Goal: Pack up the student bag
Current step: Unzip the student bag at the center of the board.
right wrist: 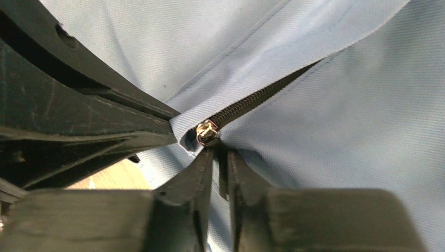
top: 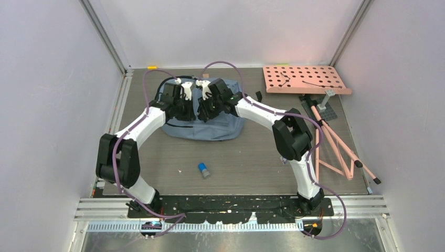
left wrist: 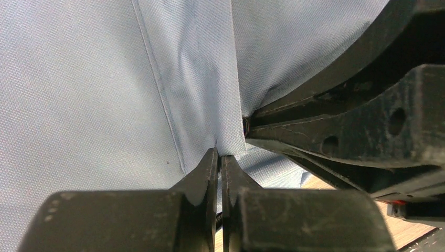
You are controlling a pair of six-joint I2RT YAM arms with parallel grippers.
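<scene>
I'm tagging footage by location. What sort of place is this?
Probably a robotics lab test cell: plain white walls in a metal frame enclose a table, the left arm and right arm are bolted to a rail at its near edge, and a student bag lies on it.

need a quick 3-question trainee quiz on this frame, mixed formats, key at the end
1. True or false: the left gripper is shut on a fold of fabric of the student bag.
2. Pick one: the fingertips of the right gripper sit right at A) the zipper slider, B) a strap buckle, C) a book's spine.
3. Short answer: what lies alone on the table, nearer the arms' bases than the bag?

Key: 1 true; 2 A; 3 the small blue cylinder.
</scene>
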